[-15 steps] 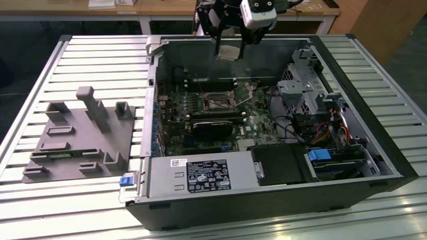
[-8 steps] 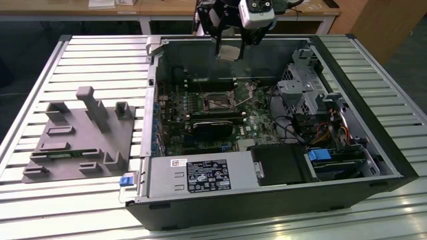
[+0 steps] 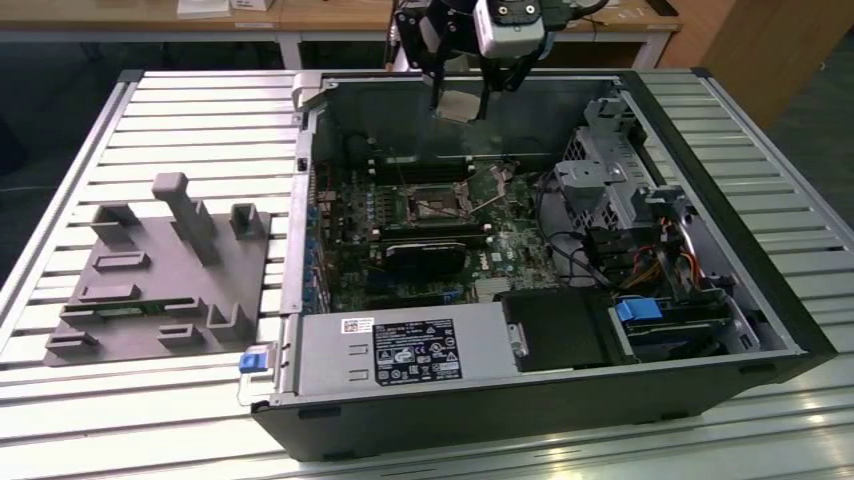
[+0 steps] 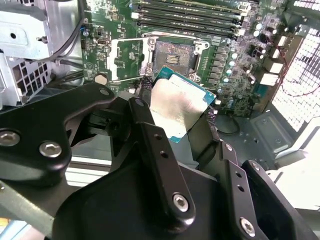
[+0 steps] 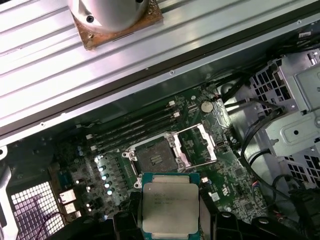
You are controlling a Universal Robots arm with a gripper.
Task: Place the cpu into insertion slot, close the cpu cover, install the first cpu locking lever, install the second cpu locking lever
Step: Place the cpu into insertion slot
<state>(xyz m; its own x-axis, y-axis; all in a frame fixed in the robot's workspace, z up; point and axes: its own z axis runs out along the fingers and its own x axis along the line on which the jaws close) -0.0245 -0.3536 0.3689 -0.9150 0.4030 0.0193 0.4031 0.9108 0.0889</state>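
The gripper (image 3: 461,98) is clamped on the cpu (image 5: 170,207), with its fingers (image 4: 150,129) pressing two opposite edges and the silver top left bare between them. It holds the chip in the air over the open case (image 3: 534,415), which lies on the slatted table (image 3: 200,110), and the chip is clear of the board (image 3: 350,215). The slot (image 5: 156,159) sits below the gripper, apart from the cpu, with its dark centre uncovered. The cover (image 5: 200,145) is swung open just beside the slot. The thin levers along its sides seem to be released, though they are hard to make out.
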